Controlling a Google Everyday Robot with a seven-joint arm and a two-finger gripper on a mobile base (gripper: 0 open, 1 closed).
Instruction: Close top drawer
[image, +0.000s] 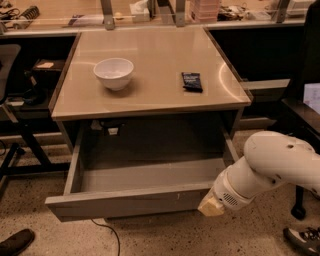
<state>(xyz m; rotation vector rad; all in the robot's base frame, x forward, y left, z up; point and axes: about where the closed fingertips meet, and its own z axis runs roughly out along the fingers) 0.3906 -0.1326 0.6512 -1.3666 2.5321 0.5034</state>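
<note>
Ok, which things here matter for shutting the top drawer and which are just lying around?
For the job: top drawer, pulled out; pincer by its front's right end.
Lying about: white bowl, dark packet, both on the tabletop.

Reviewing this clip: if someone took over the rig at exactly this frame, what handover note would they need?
Gripper: low, at the right end of the top drawer's front, on the outer side. I cannot tell whether it is touching the front.
Top drawer: pulled far out from under the tabletop, with its inside floor in view.
On the tabletop: a white bowl on the left and a dark packet on the right, both away from the drawer's path.
Done: the arm is placed at the drawer front.
Left: push the front straight in until it is flush with the cabinet.
</note>
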